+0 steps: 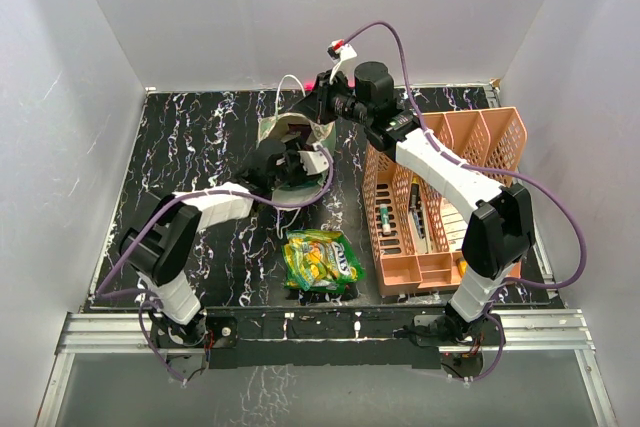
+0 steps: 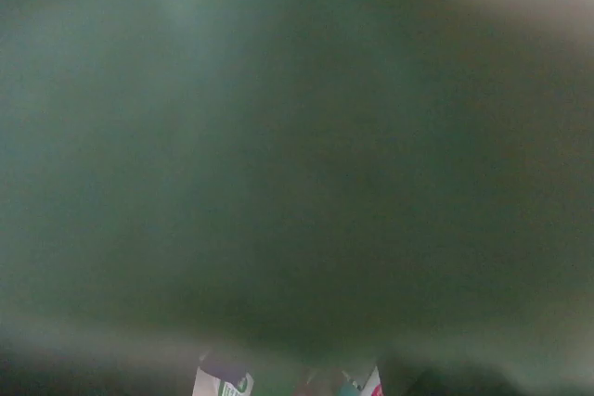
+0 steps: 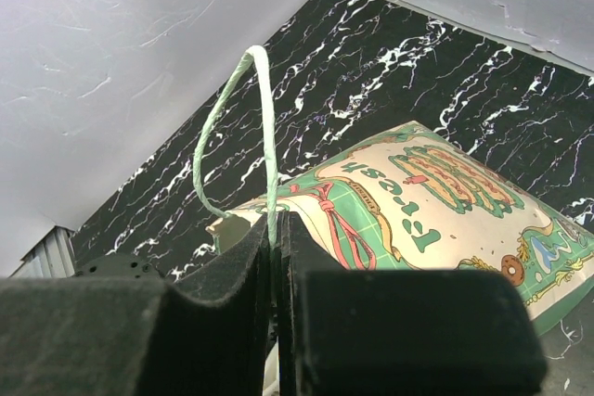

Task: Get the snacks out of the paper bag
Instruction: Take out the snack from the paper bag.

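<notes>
Black foam pads of the right pincer point(image 3: 276, 229) are pressing together on the pale cord handle point(image 3: 266, 127) of the paper bag point(image 3: 418, 192), and the cord is looping up from between them. Just beyond the pads the bag is showing its printed side, cream and green with a red ribbon drawing and lettering, and it is leaning over the black marbled worktop point(image 3: 445, 71). From above, the bag's mouth is gaping toward the left arm with the pale cream inside showing. The left pincer point(image 1: 297, 160) is reaching into that mouth, and its fingers are apart. The left wrist camera is seeing almost nothing but blurred green from inside the bag. At its lower edge a few bits of printed wrapper point(image 2: 221, 384) in white, green and red are peeking in, too blurred to name. One yellow-green snack packet point(image 1: 322, 260) is lying flat on the worktop outside the bag, on the bag's near side and apart from it. To the right of the bag a peach slotted organiser point(image 1: 505, 137) is standing with the right arm crossing over it. Its long compartments are holding small items point(image 1: 385, 217) too small to identify.
</notes>
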Available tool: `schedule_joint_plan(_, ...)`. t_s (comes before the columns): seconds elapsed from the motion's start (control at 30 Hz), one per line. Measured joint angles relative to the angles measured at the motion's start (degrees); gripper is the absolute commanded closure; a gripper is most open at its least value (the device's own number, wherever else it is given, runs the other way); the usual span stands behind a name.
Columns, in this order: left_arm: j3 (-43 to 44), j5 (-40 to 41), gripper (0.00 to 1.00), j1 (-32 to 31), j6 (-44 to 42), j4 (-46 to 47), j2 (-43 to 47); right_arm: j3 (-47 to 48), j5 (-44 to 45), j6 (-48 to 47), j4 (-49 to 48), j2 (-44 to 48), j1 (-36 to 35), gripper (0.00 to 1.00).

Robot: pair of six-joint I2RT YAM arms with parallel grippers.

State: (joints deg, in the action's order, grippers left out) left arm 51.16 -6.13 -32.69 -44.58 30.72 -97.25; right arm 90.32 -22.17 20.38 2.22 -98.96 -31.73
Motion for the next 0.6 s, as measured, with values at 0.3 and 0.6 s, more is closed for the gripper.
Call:
schedule_joint_plan(0.3, 7.48, 1.99, 0.63, 0.33, 0.96, -1.29, -5.35, 0.31, 0.22, -0.2, 0.59, -0.02, 0.04, 0.93)
schedule_joint_plan(0.6, 12.2, 0.81, 0.93, 1.22, 0.39, -5.77, -7.67, 0.74, 0.92, -0.55, 0.76, -0.37, 0.24, 0.93)
